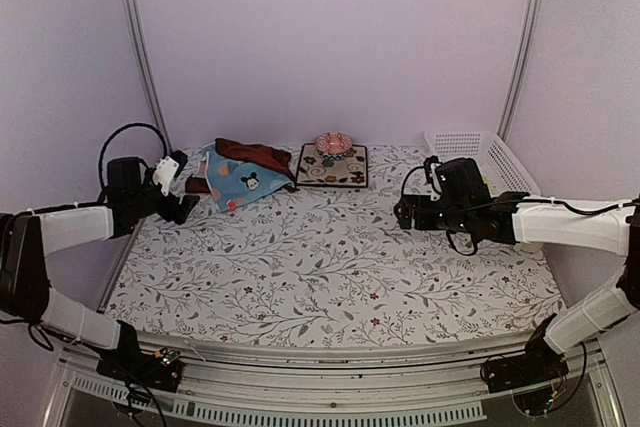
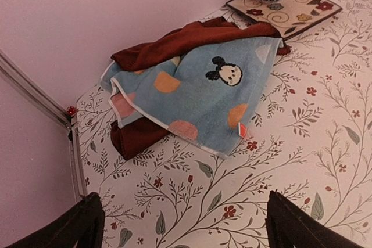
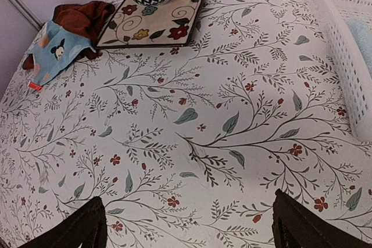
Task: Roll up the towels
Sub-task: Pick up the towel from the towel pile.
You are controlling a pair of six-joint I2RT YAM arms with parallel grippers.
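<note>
A light blue towel (image 1: 238, 183) with a cartoon mouse print lies crumpled over a dark red towel (image 1: 252, 152) at the back left of the table. Both show in the left wrist view, the blue towel (image 2: 209, 88) on top of the red towel (image 2: 174, 42), and small in the right wrist view (image 3: 58, 50). My left gripper (image 1: 186, 205) is open and empty, just left of the towels. My right gripper (image 1: 402, 213) is open and empty over bare table at the right. A pale blue cloth (image 3: 361, 36) shows inside the basket.
A square beige floral mat (image 1: 333, 167) with a small patterned bowl (image 1: 333, 143) on it sits at the back middle. A white plastic basket (image 1: 485, 155) stands at the back right, beside my right arm. The white floral covering (image 1: 330, 267) spans the table.
</note>
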